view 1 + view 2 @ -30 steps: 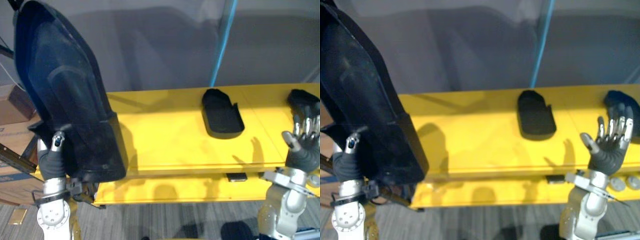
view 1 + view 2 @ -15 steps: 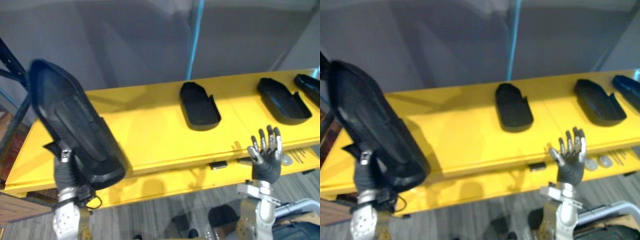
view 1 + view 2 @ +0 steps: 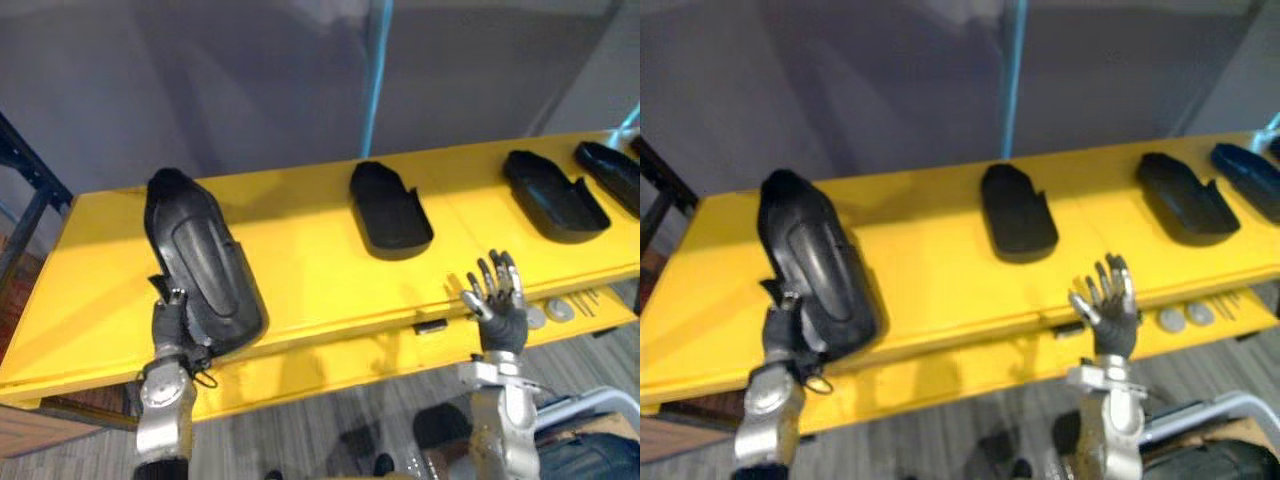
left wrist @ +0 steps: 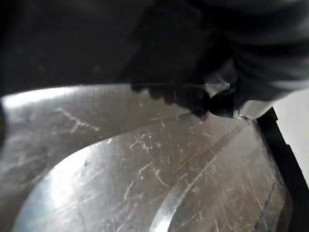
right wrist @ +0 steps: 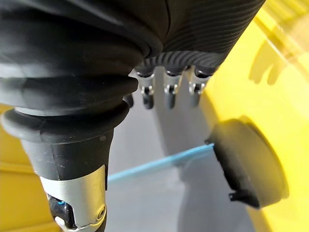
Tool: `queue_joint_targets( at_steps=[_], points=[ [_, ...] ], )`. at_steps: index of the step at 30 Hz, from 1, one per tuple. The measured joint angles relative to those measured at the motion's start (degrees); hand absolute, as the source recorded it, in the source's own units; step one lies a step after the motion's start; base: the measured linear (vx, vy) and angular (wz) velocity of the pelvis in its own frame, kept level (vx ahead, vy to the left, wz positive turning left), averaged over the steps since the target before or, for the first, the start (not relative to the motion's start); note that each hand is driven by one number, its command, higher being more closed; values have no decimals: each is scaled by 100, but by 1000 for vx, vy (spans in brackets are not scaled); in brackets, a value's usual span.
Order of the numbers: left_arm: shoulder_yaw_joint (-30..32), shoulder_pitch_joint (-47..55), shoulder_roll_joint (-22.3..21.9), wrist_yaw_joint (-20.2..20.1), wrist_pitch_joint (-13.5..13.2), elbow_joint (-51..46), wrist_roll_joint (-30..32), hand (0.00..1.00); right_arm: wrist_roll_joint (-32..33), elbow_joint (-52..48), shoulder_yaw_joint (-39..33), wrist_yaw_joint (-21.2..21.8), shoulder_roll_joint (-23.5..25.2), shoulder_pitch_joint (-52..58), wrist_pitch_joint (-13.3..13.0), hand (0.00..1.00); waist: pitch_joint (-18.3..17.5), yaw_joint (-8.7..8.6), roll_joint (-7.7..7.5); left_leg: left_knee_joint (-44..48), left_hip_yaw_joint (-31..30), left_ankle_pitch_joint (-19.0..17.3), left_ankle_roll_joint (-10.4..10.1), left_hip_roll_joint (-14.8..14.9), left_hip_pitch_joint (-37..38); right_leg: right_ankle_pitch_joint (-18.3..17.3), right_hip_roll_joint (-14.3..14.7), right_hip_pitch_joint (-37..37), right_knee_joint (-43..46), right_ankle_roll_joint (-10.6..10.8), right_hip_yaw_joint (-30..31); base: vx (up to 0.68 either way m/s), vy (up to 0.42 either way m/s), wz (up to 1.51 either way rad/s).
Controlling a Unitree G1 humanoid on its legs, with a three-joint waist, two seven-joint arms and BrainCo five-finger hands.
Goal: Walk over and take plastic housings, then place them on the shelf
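Observation:
A large black plastic housing (image 3: 200, 265) lies lengthwise on the left part of the yellow shelf (image 3: 300, 270), its near end over the front edge. My left hand (image 3: 170, 322) grips that near end from below, thumb up against it. In the left wrist view the scratched shell (image 4: 145, 164) is very close, with a dark fingertip (image 4: 222, 102) pressed on it. My right hand (image 3: 496, 300) is raised before the shelf's front edge, fingers spread and straight, holding nothing. The right wrist view shows its fingers (image 5: 169, 94) extended.
Three more black housings rest on the shelf: one in the middle (image 3: 390, 210), two at the right (image 3: 555, 195) (image 3: 610, 175). A blue pole (image 3: 378, 70) rises behind. A dark rack frame (image 3: 30, 205) stands at the left. Small round parts (image 3: 550, 312) lie on the lower ledge.
The view has shifted and drawn back. The big housing has come down from upright in my left hand to lie on the shelf. My right hand stays open and raised.

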Motion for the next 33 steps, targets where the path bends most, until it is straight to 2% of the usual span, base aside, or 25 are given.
queue_joint_targets(
  at_steps=[2, 8, 15, 22, 27, 33],
  points=[
    [68, -233, 181, -40, 134, 299, 15, 100, 11, 2, -11, 43, -103, 8, 18, 0, -24, -40, 25, -4, 21, 0, 2, -9, -1, 33, 1, 0, -28, -3, 16, -45, -16, -11],
    [29, -795, 857, -510, 490, 1205, 233, 100, 124, 32, -9, 225, -470, -28, 116, 0, -112, -167, 142, -21, 182, 17, -18, 9, 4, 75, 30, -108, -31, -41, 196, -20, -27, -14],
    [-178, -1390, 1347, -1018, 770, 1851, 455, 100, 141, 152, 3, 281, -650, -137, 118, 0, -116, -180, 143, -22, 285, 35, -24, 9, 70, 115, 43, -143, -33, -56, 320, 8, -25, -8],
    [-193, -1783, 1877, -1469, 1235, 2144, 378, 100, 236, 151, 58, 335, -761, -137, 126, 0, -116, -217, 143, -10, 310, 38, -23, 7, 85, 138, 41, -139, -34, -59, 349, -1, -9, -1],
    [-190, -2071, 2080, -1744, 1566, 2163, -146, 100, 235, 150, 190, 343, -759, -99, 244, 0, -116, -239, 144, -12, 311, 45, -20, 1, 84, 148, 35, -139, -36, -58, 351, 0, 0, 0],
    [-186, -2192, 2069, -1785, 1820, 2580, -826, 100, 232, 150, 195, 329, -759, -88, 303, 0, -115, -309, 144, -17, 310, 45, -20, -2, 81, 149, 32, -142, -37, -57, 351, 0, 0, 0]
  ],
)
